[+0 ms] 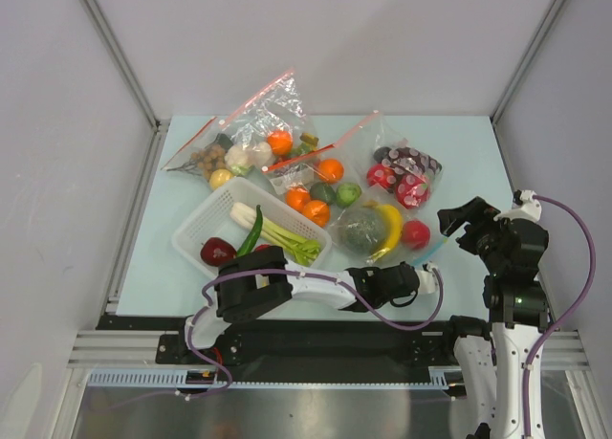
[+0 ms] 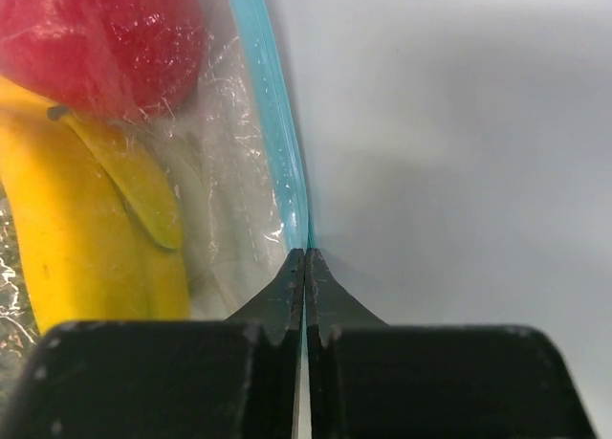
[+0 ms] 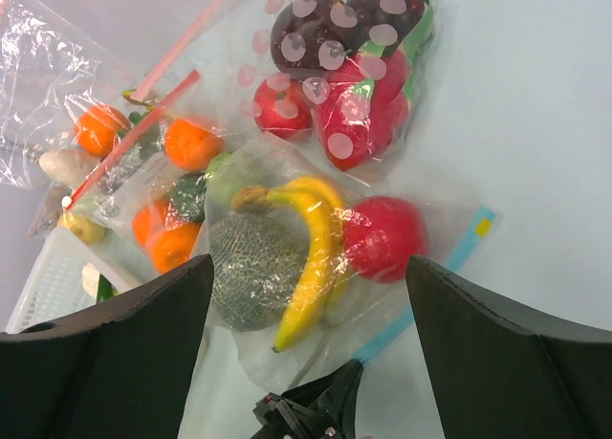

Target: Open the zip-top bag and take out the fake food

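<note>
The zip-top bag (image 1: 378, 230) lies on the table with its light blue zip strip (image 3: 461, 255) along its near right edge. Inside are a grey-green melon (image 3: 253, 272), a yellow banana (image 3: 320, 243) and a red round fruit (image 3: 382, 236). My left gripper (image 1: 427, 267) is shut on the blue zip strip (image 2: 277, 142), with the strip clamped between the closed fingertips; its black tip also shows in the right wrist view (image 3: 339, 391). My right gripper (image 1: 466, 219) is open and empty, held above the table just right of the bag, its fingers (image 3: 115, 353) spread wide.
A white basket (image 1: 191, 230) with vegetables stands to the left. Clear bags with red strips (image 1: 253, 123) holding oranges (image 1: 316, 209) lie behind it. A dotted bag of red fruit (image 1: 406, 171) lies behind the zip-top bag. Grey walls enclose the table.
</note>
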Robot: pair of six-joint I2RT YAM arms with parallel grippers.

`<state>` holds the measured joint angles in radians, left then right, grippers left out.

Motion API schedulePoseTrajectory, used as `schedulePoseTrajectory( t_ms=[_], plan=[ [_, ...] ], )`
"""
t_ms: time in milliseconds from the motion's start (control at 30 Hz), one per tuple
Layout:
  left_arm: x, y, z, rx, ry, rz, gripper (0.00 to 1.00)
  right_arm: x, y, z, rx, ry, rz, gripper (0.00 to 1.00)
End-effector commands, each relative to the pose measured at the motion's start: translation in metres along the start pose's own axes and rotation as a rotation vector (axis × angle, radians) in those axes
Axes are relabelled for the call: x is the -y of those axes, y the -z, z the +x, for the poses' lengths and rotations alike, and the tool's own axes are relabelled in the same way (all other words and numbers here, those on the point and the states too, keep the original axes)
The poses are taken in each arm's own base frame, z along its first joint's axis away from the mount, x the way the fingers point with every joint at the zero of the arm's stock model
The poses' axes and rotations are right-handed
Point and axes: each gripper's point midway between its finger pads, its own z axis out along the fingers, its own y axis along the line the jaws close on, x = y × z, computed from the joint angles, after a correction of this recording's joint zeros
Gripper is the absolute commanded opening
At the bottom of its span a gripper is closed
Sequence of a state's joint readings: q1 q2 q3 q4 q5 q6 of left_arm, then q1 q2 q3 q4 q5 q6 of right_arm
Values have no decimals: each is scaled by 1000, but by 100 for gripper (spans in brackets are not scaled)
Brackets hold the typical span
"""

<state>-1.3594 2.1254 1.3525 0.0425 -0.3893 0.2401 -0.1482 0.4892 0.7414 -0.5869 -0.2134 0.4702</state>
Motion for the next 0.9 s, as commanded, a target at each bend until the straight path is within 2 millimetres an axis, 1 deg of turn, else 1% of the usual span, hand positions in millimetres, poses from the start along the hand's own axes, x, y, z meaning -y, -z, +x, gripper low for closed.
schedulePoseTrajectory(
  t_ms=[0, 67, 133, 233, 300, 467, 533, 567, 600, 667, 700, 767, 800, 867],
  plan=[
    [-8, -3, -14, 37, -17, -46, 0, -8, 7, -20, 68, 25, -15, 88],
    [-10, -2, -16, 45, -12, -49, 0, -8, 7, -20, 70, 26, -12, 88],
    [-16, 4, -24, 74, 1, -68, 0, -6, 7, -19, 68, 31, -2, 88],
    [-32, 14, -40, 119, 43, -101, 0, -4, 8, -16, 57, 35, 6, 88],
    [-41, 15, -47, 137, 80, -94, 0, -2, 9, -13, 52, 37, 11, 88],
    [-63, 17, -50, 145, 115, -116, 0, 3, 13, -2, 24, 28, 25, 88],
    [-68, 17, -48, 144, 127, -118, 0, 8, 13, 5, 9, 25, 38, 88],
    [-78, 20, -50, 153, 145, -128, 0, 9, 13, 8, 2, 19, 39, 88],
    [-81, 21, -52, 161, 159, -124, 0, 11, 12, 13, -11, 11, 43, 88],
    [-87, 24, -55, 175, 172, -129, 0, 10, 10, 16, -21, 2, 35, 88],
    [-93, 26, -58, 185, 184, -134, 0, 9, 10, 18, -29, -10, 31, 88],
    [-98, 26, -61, 194, 194, -133, 0, 10, 5, 27, -61, -34, 22, 88],
    [-99, 26, -62, 198, 194, -133, 1, 4, 4, 36, -98, -72, -15, 87],
    [-102, 24, -61, 194, 193, -137, 0, 3, -2, 57, -161, -123, -44, 81]
  ],
)
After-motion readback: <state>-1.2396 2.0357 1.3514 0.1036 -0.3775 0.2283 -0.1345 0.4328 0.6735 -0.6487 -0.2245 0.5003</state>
